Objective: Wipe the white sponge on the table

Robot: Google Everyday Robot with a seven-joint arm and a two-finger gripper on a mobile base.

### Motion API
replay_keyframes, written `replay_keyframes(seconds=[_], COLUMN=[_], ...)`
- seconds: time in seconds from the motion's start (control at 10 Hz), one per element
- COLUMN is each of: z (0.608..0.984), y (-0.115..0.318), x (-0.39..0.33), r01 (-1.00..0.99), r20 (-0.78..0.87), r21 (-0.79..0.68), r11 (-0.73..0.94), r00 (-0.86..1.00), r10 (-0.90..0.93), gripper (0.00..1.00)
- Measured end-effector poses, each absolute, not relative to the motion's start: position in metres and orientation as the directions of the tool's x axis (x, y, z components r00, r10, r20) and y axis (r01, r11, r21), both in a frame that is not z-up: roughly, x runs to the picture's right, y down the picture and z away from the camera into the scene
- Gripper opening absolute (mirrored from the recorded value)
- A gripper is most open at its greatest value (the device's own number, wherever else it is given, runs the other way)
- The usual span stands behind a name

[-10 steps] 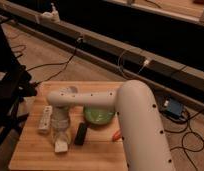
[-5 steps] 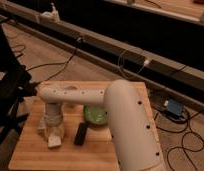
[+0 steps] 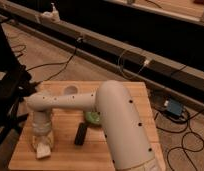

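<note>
The white sponge lies against the bamboo table near its front left corner. My gripper points down at a slant from the white wrist and is shut on the sponge's top, pressing it onto the wood. The big white arm reaches in from the lower right and hides the middle of the tabletop.
A black bar lies just right of the gripper. A green object peeks out beside the arm. A round pale dish sits at the table's back. A dark chair stands left; cables and a blue box lie on the floor to the right.
The gripper has slid the sponge leftward along the table, towards the front left corner. The arm has swung with it.
</note>
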State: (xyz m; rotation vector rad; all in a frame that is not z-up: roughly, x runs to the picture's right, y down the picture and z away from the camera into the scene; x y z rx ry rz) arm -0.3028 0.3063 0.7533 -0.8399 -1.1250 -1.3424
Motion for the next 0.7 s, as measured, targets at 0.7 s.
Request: replay_keyframes(seconds=[0.7], z=[0.732], y=[0.315], x=[-0.195], r01=[0.983], r20=[0.949], r21=[-0.127], r11=[0.134], r00=[0.16], r10=[-0.27], gripper=[0.0])
